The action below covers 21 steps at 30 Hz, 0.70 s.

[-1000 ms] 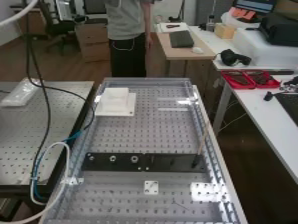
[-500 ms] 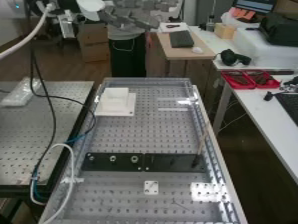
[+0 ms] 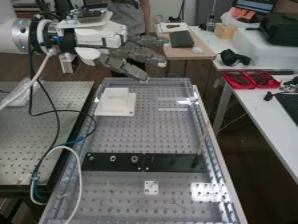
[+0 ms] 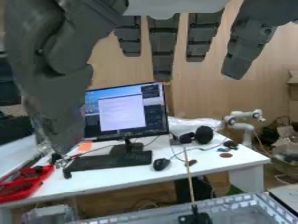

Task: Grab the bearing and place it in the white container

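High above the far left part of the bench, the hand (image 3: 136, 51) points to the right in the high view with its fingers straight and apart, holding nothing. In the wrist view the hand (image 4: 163, 47) hangs its straight fingers, with the thumb at one side. Three small metal rings, one a bearing (image 3: 134, 159) and the others beside it (image 3: 113, 158), sit on the left half of the black plate (image 3: 174, 162). The white container (image 3: 116, 102) stands near the bench's far left corner, well below the hand.
A thin upright rod (image 3: 201, 140) rises from the black plate's right end. A small white plate (image 3: 151, 187) lies on the perforated bench (image 3: 120, 200). Cables (image 3: 72, 175) hang along the bench's left edge. Red trays (image 3: 249, 80) rest on the side table.
The arm and hand have come in from the upper left, lower and into fuller view above the bench's far end. The rings, black plate and white container have stayed in place.
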Tool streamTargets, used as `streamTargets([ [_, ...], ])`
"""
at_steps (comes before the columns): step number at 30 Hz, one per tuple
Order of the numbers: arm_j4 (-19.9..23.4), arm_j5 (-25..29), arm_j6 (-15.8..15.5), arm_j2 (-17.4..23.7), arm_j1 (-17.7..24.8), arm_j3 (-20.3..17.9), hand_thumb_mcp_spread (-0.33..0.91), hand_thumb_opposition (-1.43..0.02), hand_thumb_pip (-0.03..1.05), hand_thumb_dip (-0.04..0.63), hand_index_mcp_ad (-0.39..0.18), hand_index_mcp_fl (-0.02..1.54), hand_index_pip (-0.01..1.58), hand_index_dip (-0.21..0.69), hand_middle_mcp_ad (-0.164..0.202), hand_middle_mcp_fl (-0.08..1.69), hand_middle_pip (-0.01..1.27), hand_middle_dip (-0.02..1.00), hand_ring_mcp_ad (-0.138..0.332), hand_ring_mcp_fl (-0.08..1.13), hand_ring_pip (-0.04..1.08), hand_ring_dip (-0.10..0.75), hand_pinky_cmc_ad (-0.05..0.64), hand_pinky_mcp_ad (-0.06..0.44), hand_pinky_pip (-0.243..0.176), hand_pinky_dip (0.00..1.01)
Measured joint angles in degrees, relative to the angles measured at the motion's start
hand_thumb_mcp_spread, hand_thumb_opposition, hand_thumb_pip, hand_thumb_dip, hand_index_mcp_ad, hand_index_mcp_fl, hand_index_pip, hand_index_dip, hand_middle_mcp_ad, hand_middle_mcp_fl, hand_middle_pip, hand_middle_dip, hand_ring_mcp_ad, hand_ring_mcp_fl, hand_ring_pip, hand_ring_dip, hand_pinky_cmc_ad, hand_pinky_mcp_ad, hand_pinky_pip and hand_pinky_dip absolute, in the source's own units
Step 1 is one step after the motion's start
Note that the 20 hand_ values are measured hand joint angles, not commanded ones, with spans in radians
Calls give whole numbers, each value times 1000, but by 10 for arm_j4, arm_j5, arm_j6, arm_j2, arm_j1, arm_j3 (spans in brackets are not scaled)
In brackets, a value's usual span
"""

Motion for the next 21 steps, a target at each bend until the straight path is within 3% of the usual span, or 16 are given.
streamTargets([
  [9,7,-2,8,-39,-22,-17,309,-813,634,227,-37,87,101,-58,86,438,129,349,159,5,84,72,442,330,-106,264],
  [12,17,-5,13,-46,-28,-22,312,-813,668,237,-37,173,101,-73,86,461,126,384,161,17,77,87,438,330,-106,264],
  [18,81,-16,28,-66,-44,-44,346,-834,792,269,-37,272,105,-75,86,468,138,429,157,101,87,164,435,328,-106,264],
  [21,109,-21,32,-78,-51,-53,367,-848,810,302,-40,321,101,-75,82,468,213,452,155,134,87,211,414,326,-106,264],
])
